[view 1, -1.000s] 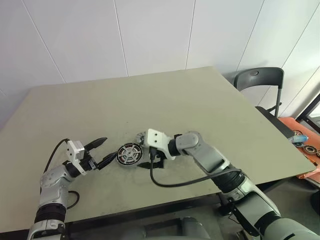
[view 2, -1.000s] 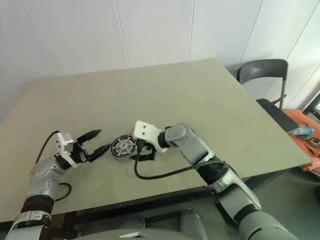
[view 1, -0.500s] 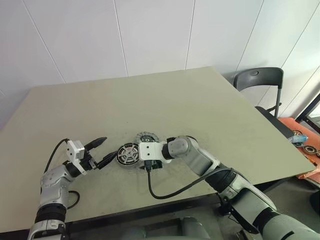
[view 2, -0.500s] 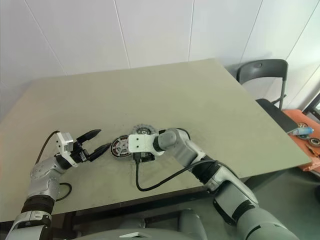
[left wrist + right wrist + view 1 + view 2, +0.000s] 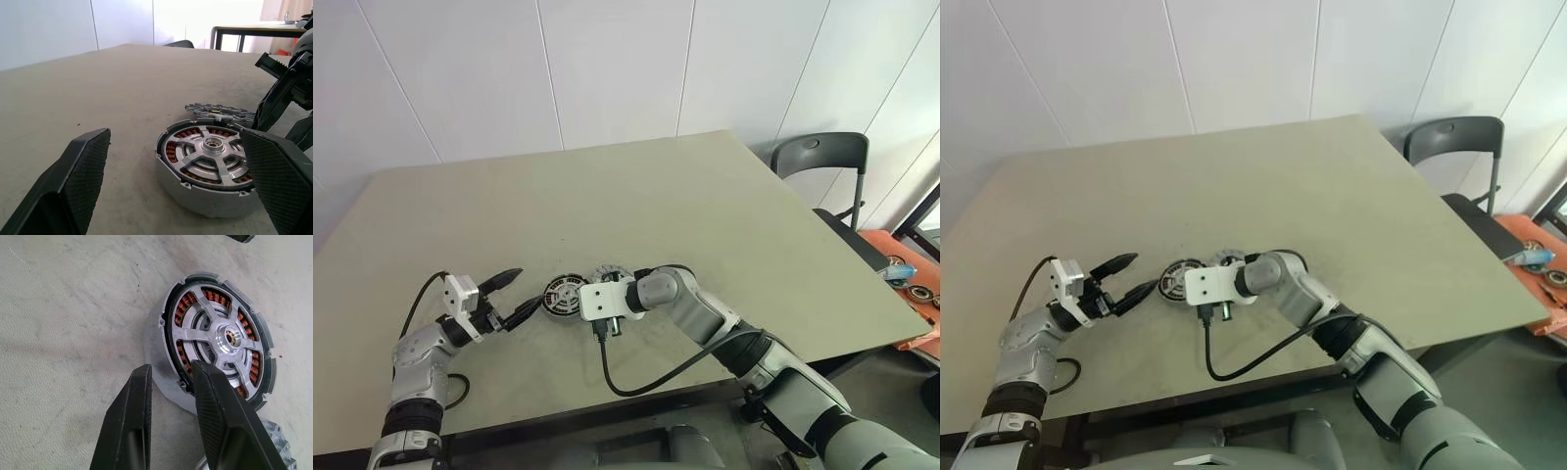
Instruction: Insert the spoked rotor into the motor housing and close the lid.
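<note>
Head views: the round motor housing with copper-red coils lies on the matte grey-green table, between the two grippers. The left gripper, fingers spread wide, sits just beside it.

Left wrist view: the silver spoked rotor is seated inside the housing; the dull grey notched lid lies flat just behind it.

Right wrist view: the right gripper has its fingers drawn near together, straddling the housing's edge; whether they pinch it I cannot tell.
</note>
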`<act>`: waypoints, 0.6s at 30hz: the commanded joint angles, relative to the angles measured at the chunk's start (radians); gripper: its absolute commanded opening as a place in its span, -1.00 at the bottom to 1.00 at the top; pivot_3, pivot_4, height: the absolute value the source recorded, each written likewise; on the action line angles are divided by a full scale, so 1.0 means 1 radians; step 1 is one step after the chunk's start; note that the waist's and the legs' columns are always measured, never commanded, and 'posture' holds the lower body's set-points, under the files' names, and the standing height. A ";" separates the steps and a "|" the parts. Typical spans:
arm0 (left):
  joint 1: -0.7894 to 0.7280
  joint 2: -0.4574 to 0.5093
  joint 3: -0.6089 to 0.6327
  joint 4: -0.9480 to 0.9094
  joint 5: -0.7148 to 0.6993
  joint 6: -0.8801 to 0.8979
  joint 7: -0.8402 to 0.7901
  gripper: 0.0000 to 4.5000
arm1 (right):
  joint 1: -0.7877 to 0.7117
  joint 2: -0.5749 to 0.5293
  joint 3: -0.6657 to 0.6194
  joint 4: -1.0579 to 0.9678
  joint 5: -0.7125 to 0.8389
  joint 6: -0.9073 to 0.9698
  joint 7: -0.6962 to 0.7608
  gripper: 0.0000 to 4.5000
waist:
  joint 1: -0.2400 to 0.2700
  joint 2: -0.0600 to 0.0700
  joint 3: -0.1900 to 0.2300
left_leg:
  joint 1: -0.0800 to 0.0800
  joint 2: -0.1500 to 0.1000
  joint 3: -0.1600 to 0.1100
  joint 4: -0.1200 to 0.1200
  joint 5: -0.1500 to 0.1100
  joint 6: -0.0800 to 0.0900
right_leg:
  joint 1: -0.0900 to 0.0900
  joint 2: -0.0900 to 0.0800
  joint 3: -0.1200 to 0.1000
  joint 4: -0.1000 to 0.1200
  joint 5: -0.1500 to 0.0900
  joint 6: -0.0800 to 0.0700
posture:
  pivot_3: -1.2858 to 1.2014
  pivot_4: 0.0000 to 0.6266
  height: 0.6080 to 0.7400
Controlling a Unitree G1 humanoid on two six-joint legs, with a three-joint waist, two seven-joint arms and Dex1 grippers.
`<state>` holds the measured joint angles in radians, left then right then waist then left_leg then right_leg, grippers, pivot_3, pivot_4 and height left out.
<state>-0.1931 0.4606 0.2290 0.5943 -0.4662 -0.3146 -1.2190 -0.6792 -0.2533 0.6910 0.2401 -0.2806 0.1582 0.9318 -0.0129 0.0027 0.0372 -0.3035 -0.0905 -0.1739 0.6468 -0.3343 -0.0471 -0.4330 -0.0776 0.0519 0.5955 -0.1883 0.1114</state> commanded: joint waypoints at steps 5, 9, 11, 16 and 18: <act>-0.019 0.008 0.023 -0.013 -0.009 -0.012 0.002 1.00 | -0.011 0.005 -0.016 -0.005 -0.010 -0.023 0.020 -0.99 | 0.000 0.000 0.000 | 0.000 0.000 0.000 0.000 0.000 0.000 | 0.000 0.000 0.000 0.000 0.000 0.000 | 0.03 -1.00 1.00; -0.024 0.009 0.024 -0.008 -0.008 -0.014 0.003 1.00 | -0.011 0.006 -0.020 -0.003 -0.015 -0.027 0.023 -0.99 | 0.000 0.000 0.000 | 0.000 0.000 0.000 0.000 0.000 0.000 | 0.000 0.000 0.000 0.000 0.000 0.000 | 0.03 -1.00 1.00; -0.026 0.010 0.024 -0.007 -0.009 -0.014 0.002 1.00 | -0.012 0.003 -0.022 -0.008 -0.013 -0.027 0.028 -0.99 | 0.000 0.000 0.000 | 0.000 0.000 0.000 0.000 0.000 0.000 | 0.000 0.000 0.000 0.000 0.000 0.000 | 0.03 -1.00 1.00; -0.017 0.007 0.018 -0.022 -0.012 -0.008 -0.009 1.00 | -0.020 -0.011 -0.037 -0.043 0.026 -0.012 0.094 -0.99 | 0.000 0.000 0.000 | 0.000 0.000 0.000 0.000 0.000 0.000 | 0.000 0.000 0.000 0.000 0.000 0.000 | 0.03 -1.00 1.00; -0.007 0.001 0.012 -0.036 -0.012 -0.007 -0.011 1.00 | -0.028 -0.025 -0.041 -0.063 0.050 0.005 0.155 -0.99 | 0.000 0.000 0.000 | 0.000 0.000 0.000 0.000 0.000 0.000 | 0.000 0.000 0.000 0.000 0.000 0.000 | 0.03 -1.00 1.00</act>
<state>-0.1988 0.4597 0.2293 0.5896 -0.4664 -0.3143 -1.2238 -0.6815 -0.2731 0.6749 0.2282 -0.2648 0.1574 1.0346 -0.0126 0.0024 0.0373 -0.3039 -0.0905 -0.1739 0.6467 -0.3344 -0.0472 -0.4330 -0.0776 0.0518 0.5949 -0.1883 0.1113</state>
